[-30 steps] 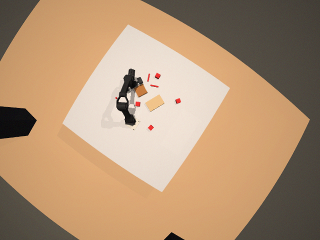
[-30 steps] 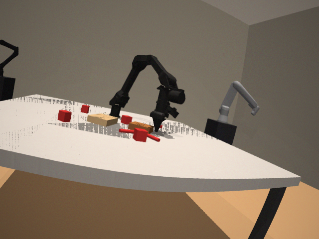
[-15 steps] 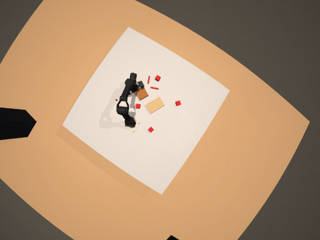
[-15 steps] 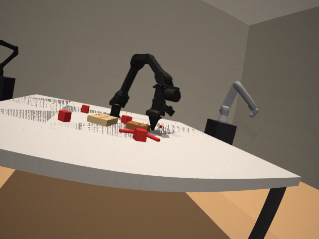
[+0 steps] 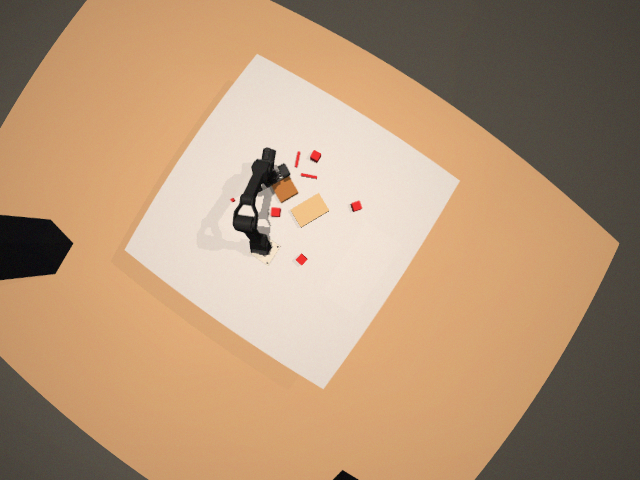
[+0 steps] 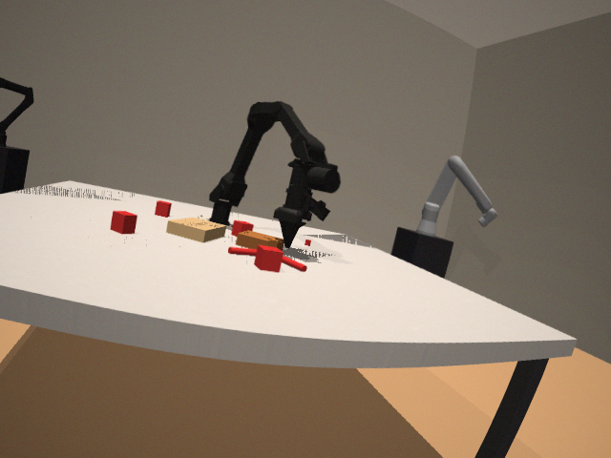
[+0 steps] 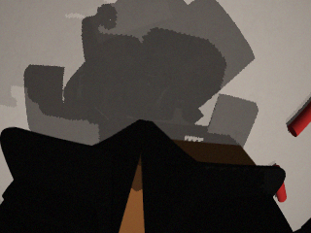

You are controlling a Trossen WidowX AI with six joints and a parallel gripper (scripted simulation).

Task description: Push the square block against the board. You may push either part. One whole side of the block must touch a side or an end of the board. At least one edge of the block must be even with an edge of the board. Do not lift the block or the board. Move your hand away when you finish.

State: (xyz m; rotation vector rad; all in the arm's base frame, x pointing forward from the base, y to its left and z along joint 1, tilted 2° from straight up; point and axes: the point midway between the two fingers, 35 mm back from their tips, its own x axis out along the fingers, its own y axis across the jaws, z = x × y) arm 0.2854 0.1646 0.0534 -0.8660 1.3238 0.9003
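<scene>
The orange-brown square block lies flat on the table. The light tan rectangular board lies flat beside it, with a narrow strip of table between their facing sides, which look roughly parallel in the top view. My gripper is shut and empty, pointing down with its tips low near the table. It is at the block's side away from the board; whether it touches the block I cannot tell. The arm hides the fingertips in the top view.
A red cube lies close to the block and board. Two thin red bars and another red cube lie on the block's other side. Further red cubes stand beyond the board.
</scene>
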